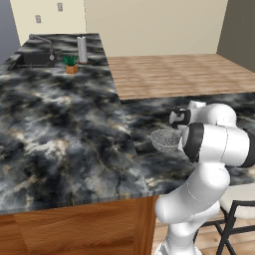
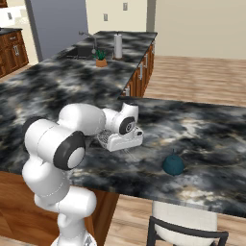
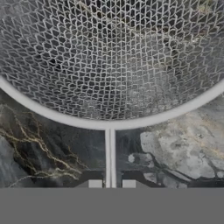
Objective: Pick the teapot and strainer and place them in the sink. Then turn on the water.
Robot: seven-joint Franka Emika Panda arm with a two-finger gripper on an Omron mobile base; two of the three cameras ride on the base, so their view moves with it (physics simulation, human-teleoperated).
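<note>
Strainer pick-up is the step in hand: gripper open around its thin handle, bowl resting on the marble counter. Teapot sits nearby, untouched. Next, IMO: lift w/o slipping, then carry to the far-off sink.

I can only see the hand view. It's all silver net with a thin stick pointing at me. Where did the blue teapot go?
Observer: The teapot sits on the dark marble counter, to the robot's right, apart from the strainer.
Operator: Is the sink nearby?
Observer: No. The sink is at the far end of the counter's other wing, to the left.
Operator: What's next to it?
Observer: A small potted plant and a white upright roll stand just beside it.
</note>
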